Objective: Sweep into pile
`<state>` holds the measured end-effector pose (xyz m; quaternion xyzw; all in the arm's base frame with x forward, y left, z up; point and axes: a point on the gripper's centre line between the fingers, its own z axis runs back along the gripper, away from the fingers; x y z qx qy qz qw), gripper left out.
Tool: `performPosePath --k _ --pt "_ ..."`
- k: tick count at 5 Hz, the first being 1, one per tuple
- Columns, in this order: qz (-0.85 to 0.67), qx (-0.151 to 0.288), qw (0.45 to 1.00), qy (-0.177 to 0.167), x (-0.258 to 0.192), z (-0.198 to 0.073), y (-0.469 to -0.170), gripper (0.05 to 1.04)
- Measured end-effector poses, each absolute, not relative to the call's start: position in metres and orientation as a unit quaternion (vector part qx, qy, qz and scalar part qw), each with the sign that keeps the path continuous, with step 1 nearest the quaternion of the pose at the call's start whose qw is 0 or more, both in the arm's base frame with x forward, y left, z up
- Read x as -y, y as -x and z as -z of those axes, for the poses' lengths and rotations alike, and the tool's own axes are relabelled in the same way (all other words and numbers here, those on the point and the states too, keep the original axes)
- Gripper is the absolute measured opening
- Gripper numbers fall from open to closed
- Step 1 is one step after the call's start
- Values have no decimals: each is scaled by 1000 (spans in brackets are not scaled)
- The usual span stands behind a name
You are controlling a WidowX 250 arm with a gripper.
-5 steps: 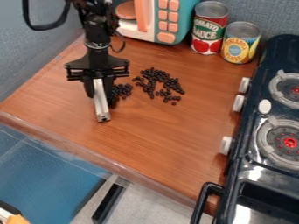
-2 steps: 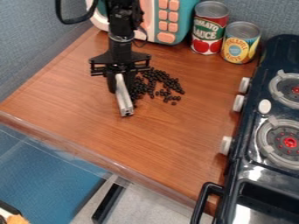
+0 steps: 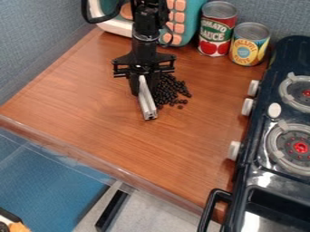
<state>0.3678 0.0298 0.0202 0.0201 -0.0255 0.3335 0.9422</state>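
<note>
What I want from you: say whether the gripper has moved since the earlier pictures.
Yes. The gripper has moved toward the right of the view, closer to the stove, which has stayed in place.

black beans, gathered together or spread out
Partly gathered: most black beans bunch beside the silver bar, a few loose at the near edge.

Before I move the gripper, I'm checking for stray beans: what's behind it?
Black beans peek out from behind the gripper, on the picture's right. Any that it or the metal bar covers can't be seen or counted.
</note>
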Motion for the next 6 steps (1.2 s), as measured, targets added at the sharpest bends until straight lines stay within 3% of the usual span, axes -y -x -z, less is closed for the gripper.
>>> performPosePath --k 3,4,6 --pt "-323 7 946 -13 -16 -24 -376 350" --pt "-316 -10 949 4 -15 -35 -371 350" --pt "-321 0 946 38 -57 -85 -363 350"
